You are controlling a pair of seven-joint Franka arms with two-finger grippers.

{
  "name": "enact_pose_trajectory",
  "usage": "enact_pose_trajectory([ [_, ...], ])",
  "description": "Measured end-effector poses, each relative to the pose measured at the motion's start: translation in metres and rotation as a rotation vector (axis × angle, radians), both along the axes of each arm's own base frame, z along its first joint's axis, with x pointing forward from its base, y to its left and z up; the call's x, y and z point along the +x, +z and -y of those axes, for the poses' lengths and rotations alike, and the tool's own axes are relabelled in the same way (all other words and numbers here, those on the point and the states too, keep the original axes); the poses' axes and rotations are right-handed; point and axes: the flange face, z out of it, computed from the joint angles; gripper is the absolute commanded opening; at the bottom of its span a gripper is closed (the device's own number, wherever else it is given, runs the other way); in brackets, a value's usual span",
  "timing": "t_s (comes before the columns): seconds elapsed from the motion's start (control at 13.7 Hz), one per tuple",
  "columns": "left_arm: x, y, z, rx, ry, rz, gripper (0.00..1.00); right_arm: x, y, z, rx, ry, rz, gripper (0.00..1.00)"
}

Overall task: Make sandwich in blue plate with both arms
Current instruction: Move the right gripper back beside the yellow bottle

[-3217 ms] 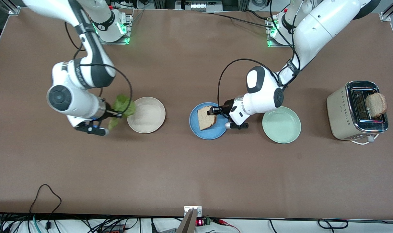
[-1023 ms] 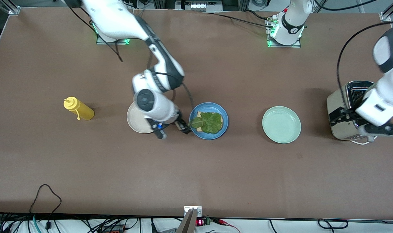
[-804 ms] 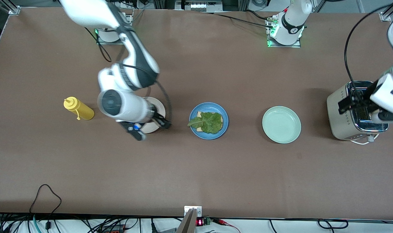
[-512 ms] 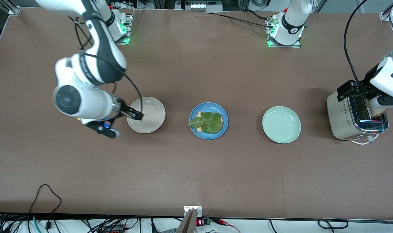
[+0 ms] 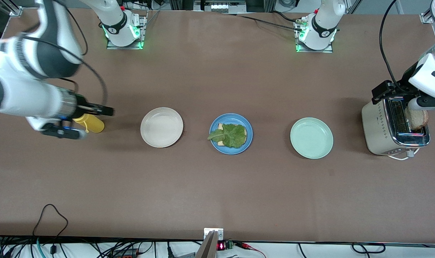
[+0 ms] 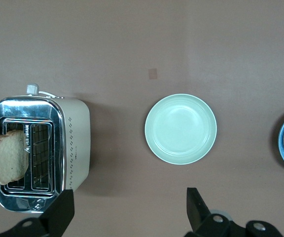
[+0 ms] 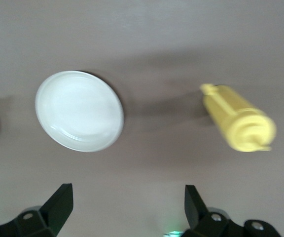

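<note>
The left gripper [image 6: 127, 212], fingers apart, hangs over the toaster [image 5: 395, 123] (3 o'clock of the blue plate [image 5: 231, 138]); a misjudged descent could crush the bread slice [image 5: 417, 119]. The right gripper [image 7: 127, 207], fingers apart, is over the yellow bottle [image 5: 90, 123].

I can read no text, label, brand or number in any view. The small display [image 5: 221, 246] below the near edge of the table glows red, but I cannot make out its characters. The toaster [image 5: 377, 125] at the left arm's end of the table carries rows of dots on its side wall, and I cannot make out any lettering on it.
</note>
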Motion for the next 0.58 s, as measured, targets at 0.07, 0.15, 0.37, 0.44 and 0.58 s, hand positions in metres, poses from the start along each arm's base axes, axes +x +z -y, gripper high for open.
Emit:
enact_pose_trajectory([
  [0.07,-0.002,-0.001,0.0,0.0,0.0,-0.009,1.0,-0.002,0.006,0.025,0.004,0.006,0.0,1.0],
  [0.15,-0.003,-0.002,0.0,0.0,0.001,-0.017,1.0,-0.004,0.011,0.046,-0.01,0.009,0.005,1.0],
  [0.37,-0.004,-0.004,0.0,0.001,0.001,-0.024,1.0,-0.006,0.029,0.063,-0.083,0.026,0.039,1.0],
  [0.44,-0.005,-0.004,0.0,0.001,0.001,-0.026,1.0,-0.005,0.038,0.064,-0.088,0.032,0.057,1.0],
  [0.58,-0.005,-0.004,0.0,0.001,0.001,-0.027,1.0,-0.001,0.053,0.068,-0.086,0.041,0.091,1.0],
])
